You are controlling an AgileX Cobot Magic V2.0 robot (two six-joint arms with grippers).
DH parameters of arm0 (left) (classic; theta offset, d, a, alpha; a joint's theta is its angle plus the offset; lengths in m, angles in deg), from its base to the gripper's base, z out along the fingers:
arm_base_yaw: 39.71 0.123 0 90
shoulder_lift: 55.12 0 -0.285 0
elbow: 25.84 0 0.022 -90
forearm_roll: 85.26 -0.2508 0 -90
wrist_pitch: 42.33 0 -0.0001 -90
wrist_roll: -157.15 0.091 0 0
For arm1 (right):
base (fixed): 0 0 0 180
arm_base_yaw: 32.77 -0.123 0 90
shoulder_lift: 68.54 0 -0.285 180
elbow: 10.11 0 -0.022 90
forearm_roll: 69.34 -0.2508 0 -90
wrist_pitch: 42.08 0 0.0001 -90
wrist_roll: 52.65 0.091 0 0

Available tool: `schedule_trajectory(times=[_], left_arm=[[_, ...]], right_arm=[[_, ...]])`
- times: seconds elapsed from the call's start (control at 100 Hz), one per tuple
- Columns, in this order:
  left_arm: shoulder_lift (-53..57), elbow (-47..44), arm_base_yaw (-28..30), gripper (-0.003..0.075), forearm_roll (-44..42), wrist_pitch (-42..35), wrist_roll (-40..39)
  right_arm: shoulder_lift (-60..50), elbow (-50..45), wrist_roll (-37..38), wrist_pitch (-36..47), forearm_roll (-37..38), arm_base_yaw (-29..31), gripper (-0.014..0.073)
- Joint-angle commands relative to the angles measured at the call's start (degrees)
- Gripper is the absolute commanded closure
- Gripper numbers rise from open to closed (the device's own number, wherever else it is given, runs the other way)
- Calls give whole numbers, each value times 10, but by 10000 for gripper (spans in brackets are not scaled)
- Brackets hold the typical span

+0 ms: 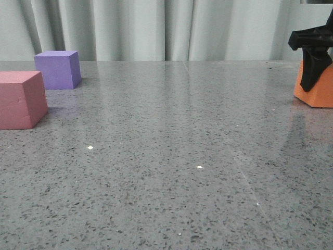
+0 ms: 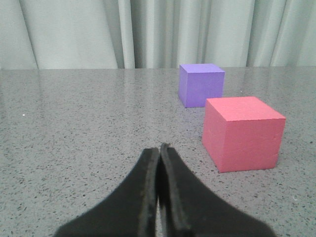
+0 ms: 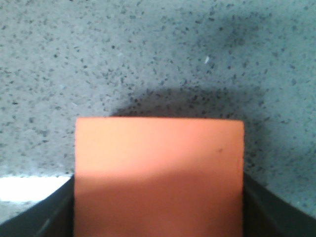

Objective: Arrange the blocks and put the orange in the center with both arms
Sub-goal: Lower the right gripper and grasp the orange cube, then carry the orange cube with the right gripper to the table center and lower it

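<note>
The orange cube [image 1: 318, 94] sits at the far right of the grey stone tabletop [image 1: 171, 156]. My right gripper [image 1: 311, 78] comes down over it, black fingers on both sides. In the right wrist view the orange cube [image 3: 158, 163] fills the space between the fingers of the right gripper [image 3: 158, 197], which is shut on it. The pink-red cube [image 1: 21, 99] is at the far left, with the purple cube [image 1: 58, 69] just behind it. My left gripper [image 2: 160, 148] is shut and empty, low over the table, short of the pink-red cube [image 2: 242, 133] and the purple cube [image 2: 200, 84].
A pale pleated curtain [image 1: 156, 28] hangs behind the table's far edge. The stone tabletop stretches between the two cubes on the left and the orange cube on the right.
</note>
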Motion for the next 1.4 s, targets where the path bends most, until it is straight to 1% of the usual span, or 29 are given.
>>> schedule_trajectory(times=[0.0,0.12,0.21,0.27,0.39,0.49,0.61,0.69,0.9,1.01,1.15,1.39], left_arm=[[19,-32,2,739,0,-48,0],[19,-32,2,739,0,-48,0],[19,-32,2,739,0,-48,0],[19,-32,2,739,0,-48,0],[19,-32,2,739,0,-48,0],[19,-32,2,739,0,-48,0],[19,-32,2,739,0,-48,0],[19,-32,2,739,0,-48,0],[19,-32,2,739,0,-48,0],[19,-32,2,739,0,-48,0],[19,-32,2,739,0,-48,0],[19,-32,2,739,0,-48,0]], right_arm=[[-43,28,0,6,-16,1,251],[-60,64,0,-31,-42,-15,251],[-66,96,8,-57,-51,-43,251],[-66,116,26,-70,-51,-69,251],[-63,145,75,-71,-47,-119,251],[-51,158,126,-72,-28,-157,251],[-20,173,191,-73,20,-199,251],[5,191,229,-89,45,-224,251],[68,254,277,-104,69,-280,251],[100,291,299,-118,87,-300,251],[129,325,323,-149,119,-311,251],[151,339,328,-159,120,-313,251]])
